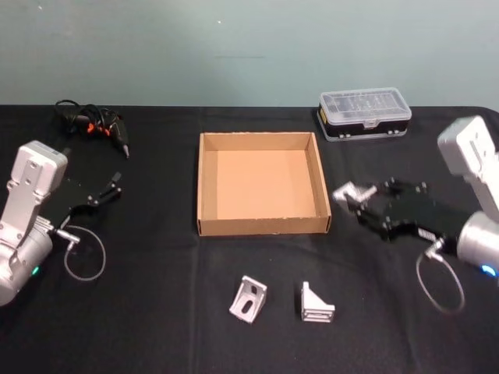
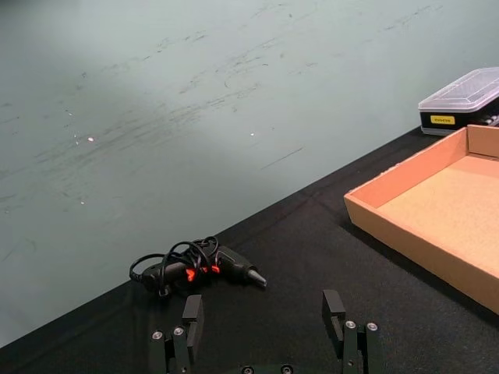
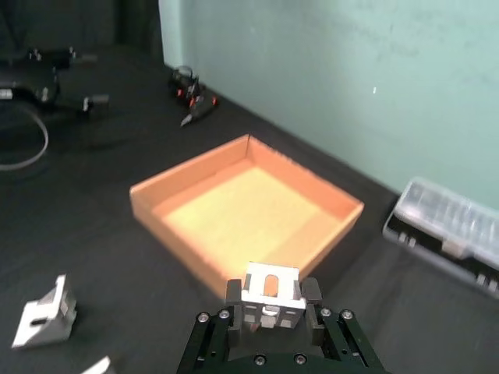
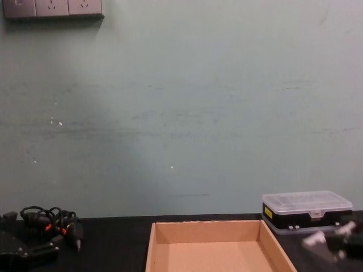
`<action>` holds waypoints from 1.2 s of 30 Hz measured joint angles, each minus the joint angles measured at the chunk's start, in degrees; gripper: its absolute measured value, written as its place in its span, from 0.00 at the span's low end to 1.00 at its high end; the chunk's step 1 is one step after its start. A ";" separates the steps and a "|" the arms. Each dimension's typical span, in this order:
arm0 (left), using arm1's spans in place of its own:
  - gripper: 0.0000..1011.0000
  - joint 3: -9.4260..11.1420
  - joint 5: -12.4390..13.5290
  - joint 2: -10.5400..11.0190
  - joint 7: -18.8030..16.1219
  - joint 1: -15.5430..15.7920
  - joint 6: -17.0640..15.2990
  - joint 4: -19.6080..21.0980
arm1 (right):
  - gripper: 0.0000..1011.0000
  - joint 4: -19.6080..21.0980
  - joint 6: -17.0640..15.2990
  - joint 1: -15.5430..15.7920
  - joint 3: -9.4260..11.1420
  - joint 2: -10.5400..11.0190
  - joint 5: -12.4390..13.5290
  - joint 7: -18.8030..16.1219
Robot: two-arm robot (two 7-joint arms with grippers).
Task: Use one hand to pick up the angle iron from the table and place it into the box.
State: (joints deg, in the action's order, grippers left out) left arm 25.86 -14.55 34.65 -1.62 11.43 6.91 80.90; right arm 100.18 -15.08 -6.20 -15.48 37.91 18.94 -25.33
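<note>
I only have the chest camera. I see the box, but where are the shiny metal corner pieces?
Observer: The left angle iron and the right angle iron lie loose on the table, in front of the box.
Operator: Is the robot holding one too?
Observer: Yes. The right gripper is shut on the held angle iron, a third piece, just off the box's right wall.
Operator: What about its other hand?
Observer: The left gripper is open, parked left of the box near a corded tool.
</note>
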 joint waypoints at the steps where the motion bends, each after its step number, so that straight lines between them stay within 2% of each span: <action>1: 0.99 0.00 0.00 0.00 0.00 0.00 0.00 0.00 | 0.45 0.00 0.00 0.00 0.00 0.00 0.00 0.00; 3: 0.99 0.00 0.00 0.00 0.00 0.00 0.00 0.00 | 0.45 -1.68 0.66 -2.89 -1.09 -1.09 -0.59 -0.47; 5: 0.99 0.00 0.00 0.00 0.00 0.00 0.00 0.00 | 0.45 -2.17 0.82 -3.70 -1.46 -1.40 -0.81 -0.61; 11: 0.99 0.00 0.00 0.00 0.00 0.00 0.00 0.00 | 0.45 -8.02 1.83 -10.01 -5.31 -4.55 -2.42 -2.33; 15: 0.99 0.00 0.00 0.00 0.00 0.00 0.00 0.00 | 0.45 -11.00 2.16 -12.48 -7.03 -5.97 -3.12 -3.12; 20: 0.99 0.00 0.00 0.00 0.00 0.00 0.00 0.00 | 0.45 -17.53 2.72 -17.20 -10.25 -8.97 -4.47 -4.60; 31: 0.99 0.00 0.00 0.00 0.00 0.00 0.00 0.00 | 0.45 -27.24 3.38 -22.66 -13.83 -12.65 -6.00 -6.66; 36: 0.99 0.00 0.00 0.00 0.00 0.00 0.00 0.00 | 0.45 -29.67 3.69 -23.80 -14.59 -13.45 -6.49 -7.07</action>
State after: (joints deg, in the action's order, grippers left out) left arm 25.86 -14.55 34.65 -1.62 11.43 6.91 80.90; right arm 70.52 -11.39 -30.00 -30.06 24.46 12.45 -32.40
